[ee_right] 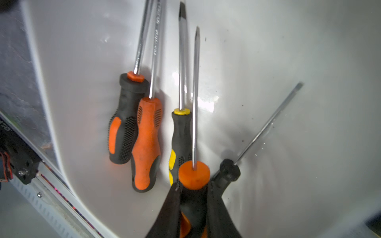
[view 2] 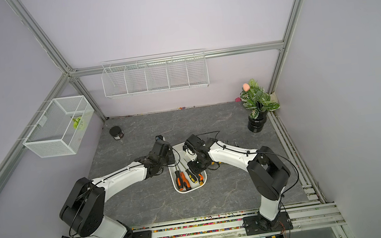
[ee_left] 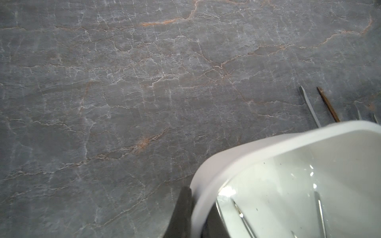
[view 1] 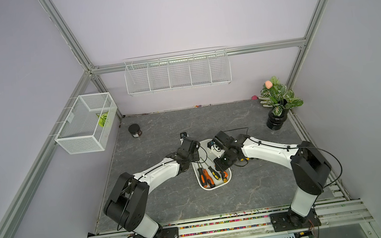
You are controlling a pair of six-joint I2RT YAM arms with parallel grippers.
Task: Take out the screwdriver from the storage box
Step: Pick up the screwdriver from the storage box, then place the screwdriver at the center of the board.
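**Top views:** Both arms meet at the white storage box (view 1: 214,188) in the middle of the grey marbled tabletop (view 1: 161,209). The left arm (view 1: 156,173) reaches the box's left rim, and the right arm (view 1: 267,151) bends down into its near end. The wrists hide the jaws from above. The screwdrivers (view 1: 202,177) lie lengthwise in the box, with handles toward the robot and shafts pointing to the far end.

**Left wrist view:** The left gripper (ee_left: 198,204) is clamped on the box's rim, with one dark finger (ee_left: 182,210) outside the wall and its partner inside. Several bare shafts (ee_left: 310,106) lie on the tabletop beyond the box.

**Right wrist view:** The right gripper (ee_right: 193,185) is closed on the black handle of the orange-collared screwdriver (ee_right: 193,175), a finger pressed to each side just behind the collar. The shaft runs straight ahead of the jaws along the box's length, beside the yellow-and-black screwdriver (ee_right: 181,134). Two orange-and-black screwdrivers (ee_right: 123,127) lie further off, and a slim black screwdriver (ee_right: 228,171) angles away on the opposite side. The collar overlaps its yellow neighbour, so the handle end seems raised, though that cannot be confirmed.

With the tool in the right arm's grasp and the box pinned by the left, the way out is probably upward, handle first. The long shaft trailing toward the far wall is the part that must clear the rim.
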